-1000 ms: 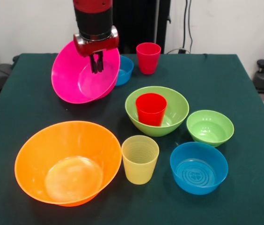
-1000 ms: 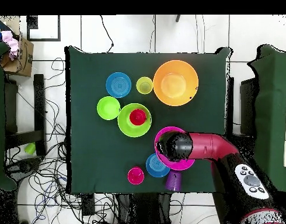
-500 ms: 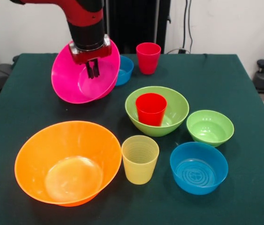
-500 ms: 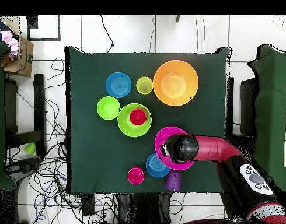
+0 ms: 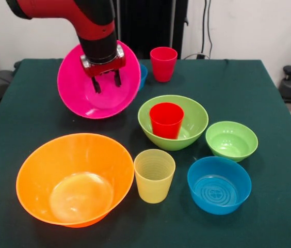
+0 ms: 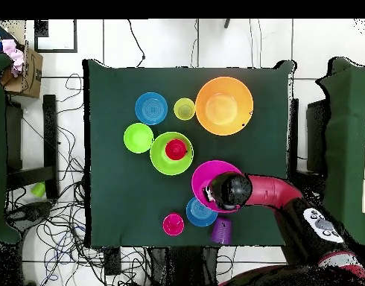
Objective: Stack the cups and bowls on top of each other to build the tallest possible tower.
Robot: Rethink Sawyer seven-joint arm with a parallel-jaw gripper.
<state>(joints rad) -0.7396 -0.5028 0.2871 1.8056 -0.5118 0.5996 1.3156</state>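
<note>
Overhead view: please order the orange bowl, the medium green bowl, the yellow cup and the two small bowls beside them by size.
1. orange bowl
2. medium green bowl
3. blue bowl and small green bowl: they look alike, so unranked
4. yellow cup

No legible txt, labels or nos. anywhere.

Red-and-black arm enters from upper left in front view, wrist vertical. Claw [image 5: 106, 83] points straight down, its two dark fingers [image 5: 97, 85] parted with a clear gap between them
</note>
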